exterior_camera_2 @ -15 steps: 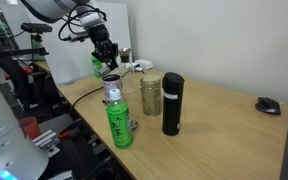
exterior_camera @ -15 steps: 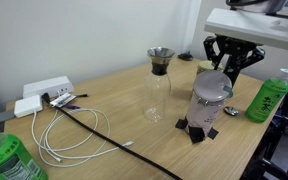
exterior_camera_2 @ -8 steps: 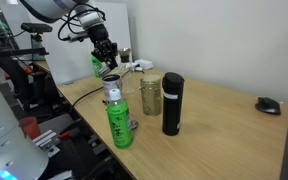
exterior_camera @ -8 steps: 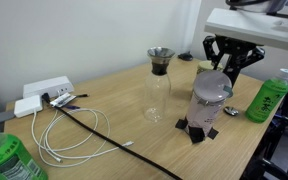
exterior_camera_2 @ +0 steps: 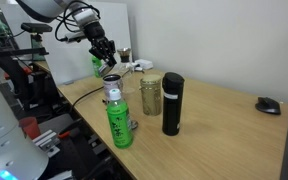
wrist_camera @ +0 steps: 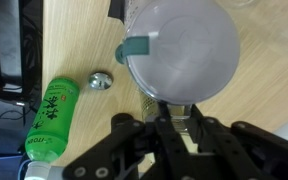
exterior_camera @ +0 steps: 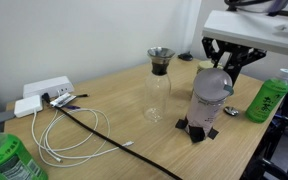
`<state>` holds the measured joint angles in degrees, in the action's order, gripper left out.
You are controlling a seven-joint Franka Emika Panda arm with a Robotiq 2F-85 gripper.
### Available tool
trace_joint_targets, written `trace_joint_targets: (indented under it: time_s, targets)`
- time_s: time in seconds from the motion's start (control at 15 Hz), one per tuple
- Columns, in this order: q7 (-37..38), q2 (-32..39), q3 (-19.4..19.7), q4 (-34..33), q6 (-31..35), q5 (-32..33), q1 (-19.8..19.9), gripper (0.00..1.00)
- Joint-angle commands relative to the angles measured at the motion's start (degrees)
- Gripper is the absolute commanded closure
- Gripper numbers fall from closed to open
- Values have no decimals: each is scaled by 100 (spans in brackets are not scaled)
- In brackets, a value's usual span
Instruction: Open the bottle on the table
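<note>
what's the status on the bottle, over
Tool mostly closed, poised over the bottle. White cap lifted off, gripped. Carafe and green bottle off to the sides.

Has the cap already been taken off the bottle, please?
Yes, the broad pale cap is held up off the top of the bottle, seen plainly from above in the wrist view.

Showed grey-translucent bottle (exterior_camera: pixel 210 98) on black base (exterior_camera: pixel 196 129), light-brown wood-grain table (exterior_camera: pixel 114 105), green bottle (exterior_camera: pixel 268 97) far right, black gripper (exterior_camera: pixel 227 66), white cables (exterior_camera: pixel 52 135) left.
</note>
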<state>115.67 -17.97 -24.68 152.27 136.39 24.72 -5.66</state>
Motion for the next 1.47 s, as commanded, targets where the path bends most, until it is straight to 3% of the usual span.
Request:
trace_joint_targets:
  time_s: [0.0,1.4]
  targets:
    - [155,9,-39,-133,-315,164,-95,94]
    - [197,109,-169,-424,-698,332,-448,94]
